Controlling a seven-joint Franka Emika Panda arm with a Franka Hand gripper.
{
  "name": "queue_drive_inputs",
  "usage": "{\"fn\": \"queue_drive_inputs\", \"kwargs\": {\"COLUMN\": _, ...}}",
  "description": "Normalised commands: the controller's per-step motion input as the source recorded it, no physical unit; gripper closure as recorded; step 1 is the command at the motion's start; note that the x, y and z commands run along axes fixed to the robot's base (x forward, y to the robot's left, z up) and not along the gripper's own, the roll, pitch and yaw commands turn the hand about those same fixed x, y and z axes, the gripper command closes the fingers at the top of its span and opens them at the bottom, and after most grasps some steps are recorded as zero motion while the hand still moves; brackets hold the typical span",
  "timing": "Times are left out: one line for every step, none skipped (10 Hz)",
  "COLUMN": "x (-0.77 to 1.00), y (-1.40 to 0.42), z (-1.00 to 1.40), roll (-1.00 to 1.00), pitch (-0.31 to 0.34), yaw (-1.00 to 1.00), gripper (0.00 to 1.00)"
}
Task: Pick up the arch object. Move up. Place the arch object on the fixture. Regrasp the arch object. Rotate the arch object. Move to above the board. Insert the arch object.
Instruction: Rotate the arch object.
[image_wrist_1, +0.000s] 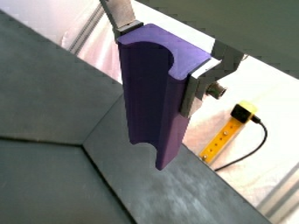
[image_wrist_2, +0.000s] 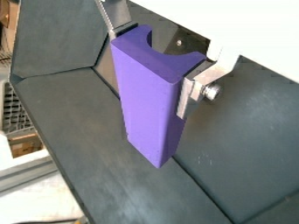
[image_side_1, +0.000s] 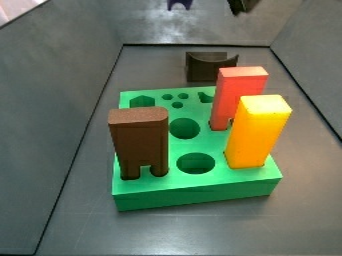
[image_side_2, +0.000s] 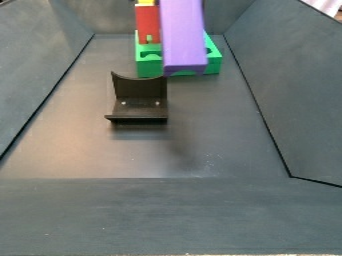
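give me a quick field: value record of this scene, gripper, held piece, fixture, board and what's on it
gripper: raised well above the floor, shut on the arch object
arch object: purple block, hanging down from the fingers, clear of the floor in both wrist views
fixture: dark, on the floor, nothing on it
board: green slab with holes
on board: brown two-legged block, red block, yellow block, all upright

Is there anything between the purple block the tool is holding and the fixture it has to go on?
Nothing visible. The tool holds the arch up in the air, and in a side view the fixture stands alone on bare floor, apart from the board; its scooped top is empty.
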Motion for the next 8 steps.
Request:
{"fn": "queue_drive_inputs", "kwargs": {"x": -1.00, "y": 0.10, "z": 0.27, "roll": -0.14, "pitch": -0.032, "yaw": -0.12, "gripper": 1.00}}
{"fn": "queue_drive_inputs", "kwargs": {"x": -1.00, "y": 0.08, "z": 0.21, "roll": -0.14, "pitch": -0.013, "yaw": -0.11, "gripper": 1.00}}
{"fn": "queue_drive_inputs", "kwargs": {"x": -0.94, "y": 0.07, "z": 0.16, "roll": -0.14, "pitch": -0.005, "yaw": -0.10, "gripper": 1.00}}
{"fn": "queue_drive_inputs", "kwargs": {"x": -0.77, "y": 0.05, "z": 0.10, "roll": -0.15, "pitch": -0.006, "yaw": -0.08, "gripper": 1.00}}
{"fn": "queue_drive_inputs", "kwargs": {"x": -0.65, "y": 0.04, "z": 0.08, "roll": -0.15, "pitch": -0.006, "yaw": -0.07, "gripper": 1.00}}
{"fn": "queue_drive_inputs", "kwargs": {"x": -0.53, "y": 0.04, "z": 0.07, "roll": -0.16, "pitch": -0.006, "yaw": -0.06, "gripper": 1.00}}
{"fn": "queue_drive_inputs", "kwargs": {"x": -0.41, "y": 0.04, "z": 0.06, "roll": -0.16, "pitch": -0.011, "yaw": -0.06, "gripper": 1.00}}
{"fn": "queue_drive_inputs", "kwargs": {"x": -0.33, "y": 0.03, "z": 0.05, "roll": -0.16, "pitch": -0.017, "yaw": -0.05, "gripper": 1.00}}
